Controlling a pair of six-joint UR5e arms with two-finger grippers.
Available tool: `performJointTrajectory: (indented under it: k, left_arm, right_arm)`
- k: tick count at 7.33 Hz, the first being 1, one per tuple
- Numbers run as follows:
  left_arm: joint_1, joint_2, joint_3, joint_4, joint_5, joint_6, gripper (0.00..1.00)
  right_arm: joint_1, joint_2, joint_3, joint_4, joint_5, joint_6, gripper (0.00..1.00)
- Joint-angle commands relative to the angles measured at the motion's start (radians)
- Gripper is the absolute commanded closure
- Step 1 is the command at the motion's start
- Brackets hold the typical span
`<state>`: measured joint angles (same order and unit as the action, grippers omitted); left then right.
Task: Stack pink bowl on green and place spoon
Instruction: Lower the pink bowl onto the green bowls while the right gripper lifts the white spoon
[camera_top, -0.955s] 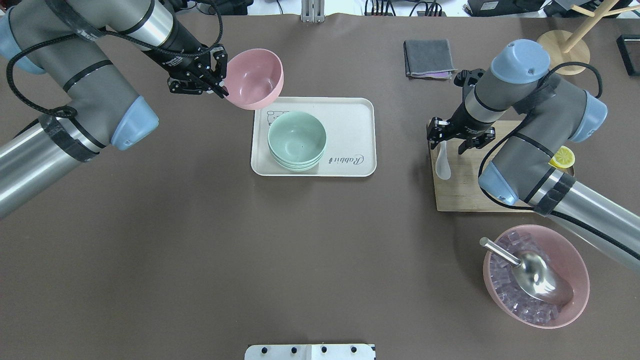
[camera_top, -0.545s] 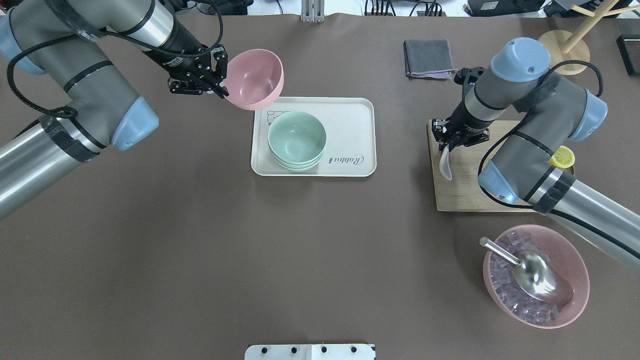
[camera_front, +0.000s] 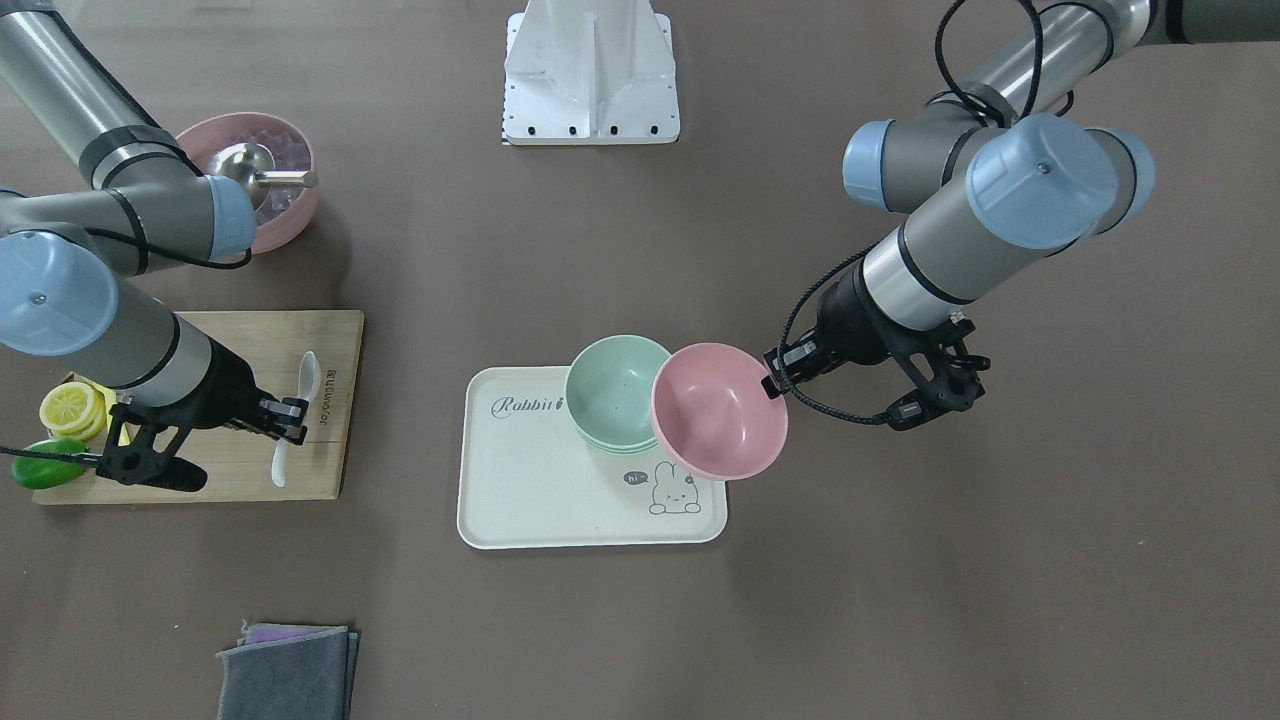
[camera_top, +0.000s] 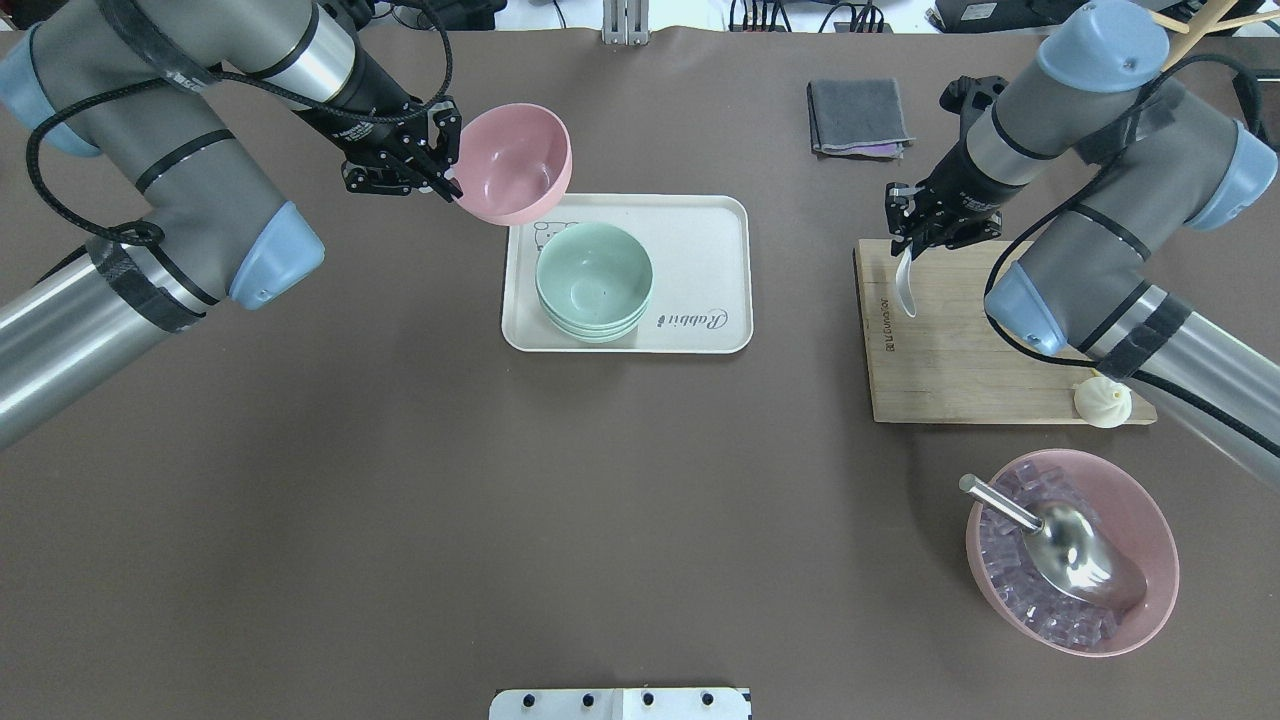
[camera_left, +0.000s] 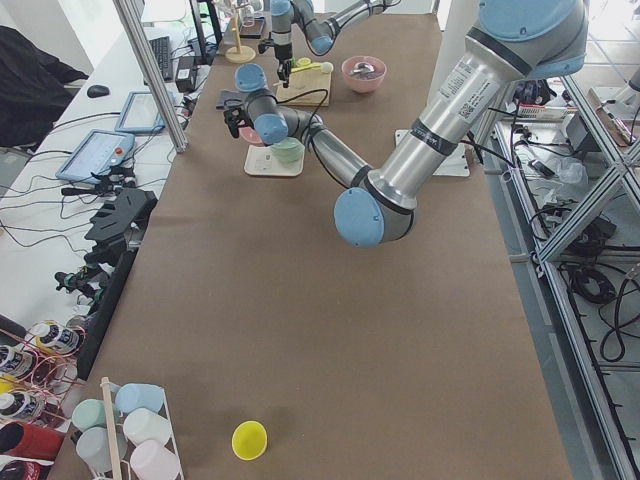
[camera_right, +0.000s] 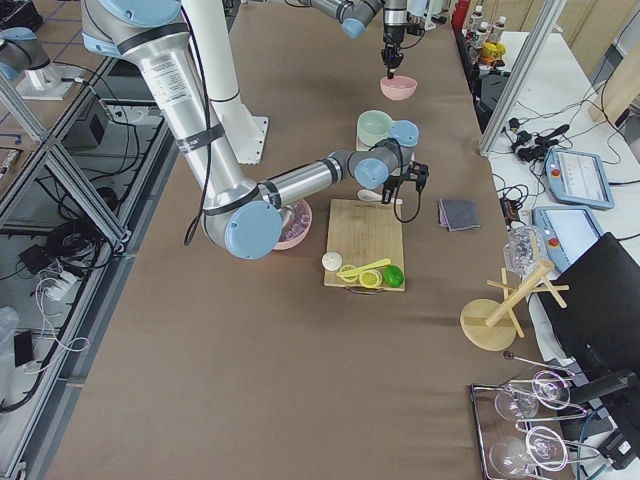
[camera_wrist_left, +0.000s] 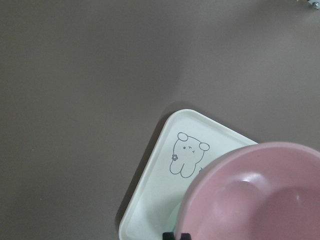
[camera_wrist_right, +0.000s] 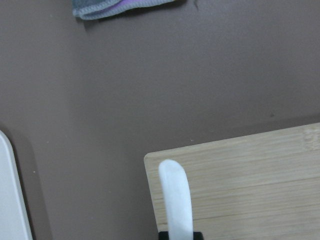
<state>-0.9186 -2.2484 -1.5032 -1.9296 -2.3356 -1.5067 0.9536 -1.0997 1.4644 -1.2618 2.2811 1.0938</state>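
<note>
My left gripper (camera_top: 447, 168) is shut on the rim of the pink bowl (camera_top: 515, 160) and holds it tilted in the air over the far left corner of the cream tray (camera_top: 700, 250). The bowl also shows in the front view (camera_front: 720, 425) and the left wrist view (camera_wrist_left: 260, 195). A stack of green bowls (camera_top: 593, 280) stands on the tray, just beside and below the pink bowl. My right gripper (camera_top: 905, 243) is shut on the handle of a white spoon (camera_top: 905, 288), which hangs above the wooden board's (camera_top: 950, 350) far left corner. The spoon also shows in the right wrist view (camera_wrist_right: 176, 200).
A pink bowl of ice cubes with a metal scoop (camera_top: 1070, 550) stands near the right front. A grey cloth (camera_top: 858, 115) lies behind the board. A white bun (camera_top: 1102, 400) and lemon slices (camera_front: 72, 408) lie on the board. A wooden rack base (camera_top: 1130, 100) stands far right.
My right gripper closed on the spoon's handle, lifted it off the board and moved toward the far side. My left gripper kept the pink bowl in about the same place.
</note>
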Motion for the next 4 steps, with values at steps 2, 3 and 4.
performJointTrajectory:
  k: [2, 3, 4]
  left_arm:
    - [0.120, -0.042, 0.004, 0.000, 0.099, -0.056, 1.00]
    - [0.132, -0.052, 0.006, -0.003, 0.104, -0.058, 1.00]
    - [0.151, -0.053, 0.015, -0.006, 0.104, -0.052, 1.00]
  right_arm:
    - [0.022, 0.009, 0.031, -0.028, 0.023, -0.002, 1.00]
    - [0.022, 0.011, 0.033, -0.028, 0.023, 0.000, 1.00]
    - [0.022, 0.009, 0.031, -0.025, 0.018, -0.002, 1.00]
